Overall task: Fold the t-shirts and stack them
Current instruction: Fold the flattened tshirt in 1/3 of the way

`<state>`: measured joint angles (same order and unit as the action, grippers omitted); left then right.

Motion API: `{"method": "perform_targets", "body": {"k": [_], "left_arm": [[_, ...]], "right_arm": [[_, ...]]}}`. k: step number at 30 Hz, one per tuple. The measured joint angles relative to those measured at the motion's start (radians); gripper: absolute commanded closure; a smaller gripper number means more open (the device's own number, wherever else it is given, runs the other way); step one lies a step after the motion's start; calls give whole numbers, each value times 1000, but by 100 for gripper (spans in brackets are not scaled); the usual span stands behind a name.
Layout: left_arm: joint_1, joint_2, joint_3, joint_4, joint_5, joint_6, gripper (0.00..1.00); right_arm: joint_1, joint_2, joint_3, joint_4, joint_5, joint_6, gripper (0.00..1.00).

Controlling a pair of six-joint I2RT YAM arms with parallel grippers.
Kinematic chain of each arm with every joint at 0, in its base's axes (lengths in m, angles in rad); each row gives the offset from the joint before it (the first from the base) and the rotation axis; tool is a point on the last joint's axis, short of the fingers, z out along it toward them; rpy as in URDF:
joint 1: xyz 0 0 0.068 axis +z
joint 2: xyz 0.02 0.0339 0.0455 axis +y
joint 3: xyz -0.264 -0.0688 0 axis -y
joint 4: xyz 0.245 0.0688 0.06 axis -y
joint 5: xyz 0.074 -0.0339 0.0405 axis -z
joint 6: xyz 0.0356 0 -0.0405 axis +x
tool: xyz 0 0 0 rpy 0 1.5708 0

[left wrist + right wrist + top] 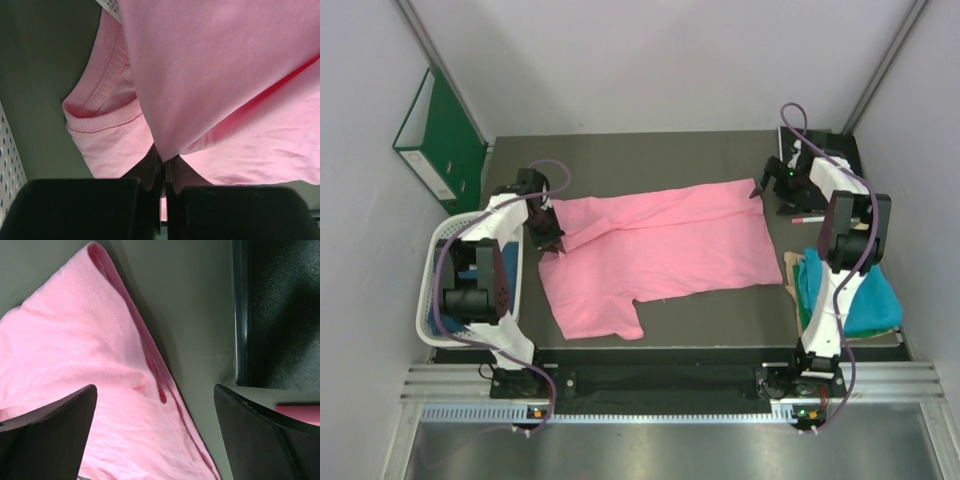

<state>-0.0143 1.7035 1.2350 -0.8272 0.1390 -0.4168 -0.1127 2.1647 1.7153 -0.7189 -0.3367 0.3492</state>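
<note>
The pink t-shirt [660,250] is lying spread out in the middle of the dark surface [720,310]. Its collar end is pointing toward the left arm, and one sleeve is extending toward the near edge.

The left gripper [548,240] is holding up a fold at the left end of the pink t-shirt. In the left wrist view, the left gripper [162,162] is pinching a raised fold of pink cloth, with the jaws pressed together on it. The ribbed collar [102,92] is lying just beside the pinched fold. The perforated wall of the white basket [4,170] is showing at the left margin of that view.

The right gripper [761,188] is sitting at the far right corner of the pink t-shirt. In the right wrist view, the right gripper [155,390] is standing with its jaws spread wide. The doubled corner of the pink t-shirt [90,355] is lying between the fingers [55,425], and they are not touching it.

The teal t-shirt [872,300] is lying folded on a stack at the right edge of the surface, partly hidden by the right arm. A dark blue t-shirt [508,268] is showing inside the white basket [438,245], mostly covered by the left arm.

A pink pen [809,218] and a black case [277,315] are lying near the right gripper.
</note>
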Motion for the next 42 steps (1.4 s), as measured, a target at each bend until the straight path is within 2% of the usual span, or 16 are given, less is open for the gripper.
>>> {"method": "perform_targets", "body": {"k": [9, 17, 28, 29, 30, 31, 33, 38, 42], "left_arm": [[-29, 20, -31, -8, -3, 47, 100], [-30, -39, -86, -50, -44, 82, 100], [-30, -61, -174, -71, -53, 102, 100], [-30, -61, -177, -71, -53, 103, 97], [-30, -61, -179, -72, -53, 103, 57], [-30, -61, -179, -72, -53, 103, 42], [-30, -60, -179, -75, -55, 107, 2], [-32, -59, -153, -111, -82, 93, 2], [-31, -86, -56, -130, -106, 76, 2]], "right_arm": [[0, -13, 23, -30, 34, 2, 0], [13, -12, 37, -30, 44, 21, 0], [24, 52, 184, -56, 44, 30, 0], [24, 55, 184, -56, 44, 30, 0], [25, 55, 184, -58, 44, 29, 0], [25, 56, 184, -62, 44, 29, 0], [26, 56, 184, -67, 43, 29, 0], [26, 45, 150, -59, 44, 26, 0], [26, -21, 7, -51, 49, 24, 0]]}}
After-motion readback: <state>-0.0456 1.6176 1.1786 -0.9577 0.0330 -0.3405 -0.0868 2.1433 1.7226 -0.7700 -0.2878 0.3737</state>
